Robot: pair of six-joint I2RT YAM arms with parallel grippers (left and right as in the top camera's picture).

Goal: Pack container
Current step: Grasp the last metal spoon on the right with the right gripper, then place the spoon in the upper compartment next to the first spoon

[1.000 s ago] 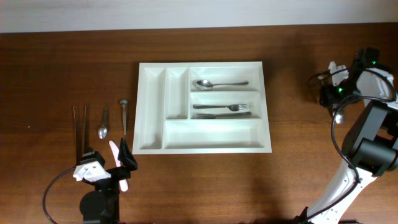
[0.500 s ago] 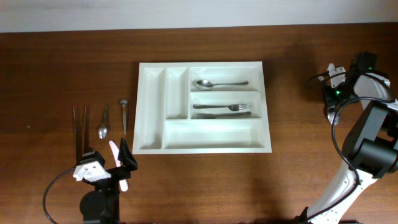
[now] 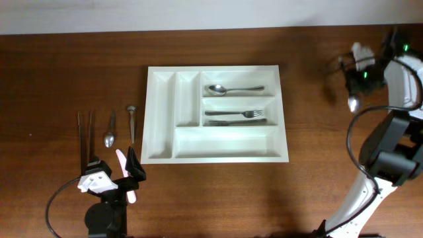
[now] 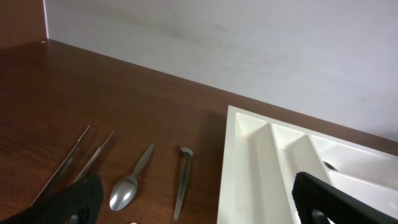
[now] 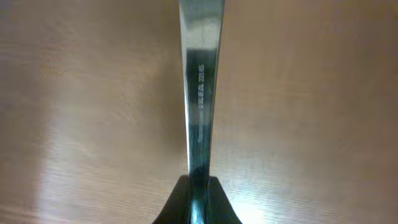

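Note:
The container (image 3: 225, 143) is a large white tray with several compartments, lying mid-table; its left compartments (image 4: 249, 174) also show in the left wrist view. One compartment holds a spoon (image 3: 231, 88), another holds forks (image 3: 238, 117). At the far right, my right gripper (image 3: 360, 82) is shut on a steel spoon's handle (image 5: 200, 93), and the bowl (image 3: 354, 102) hangs over the wood. In the right wrist view the gripper (image 5: 198, 193) pinches the handle between both fingers. My left gripper (image 3: 129, 165) stands open at the near left, its jaws (image 4: 199, 208) empty.
Left of the container lie a pair of tongs (image 3: 84, 135), a loose spoon (image 3: 110, 130) and a slim steel utensil (image 3: 131, 122). The same tongs (image 4: 78, 155), spoon (image 4: 130, 186) and utensil (image 4: 182, 180) show in the left wrist view. A pale wall (image 4: 249, 50) backs the table.
My right gripper has shut on the spoon at the far right and carried it up and toward the back edge. The left arm has not moved.

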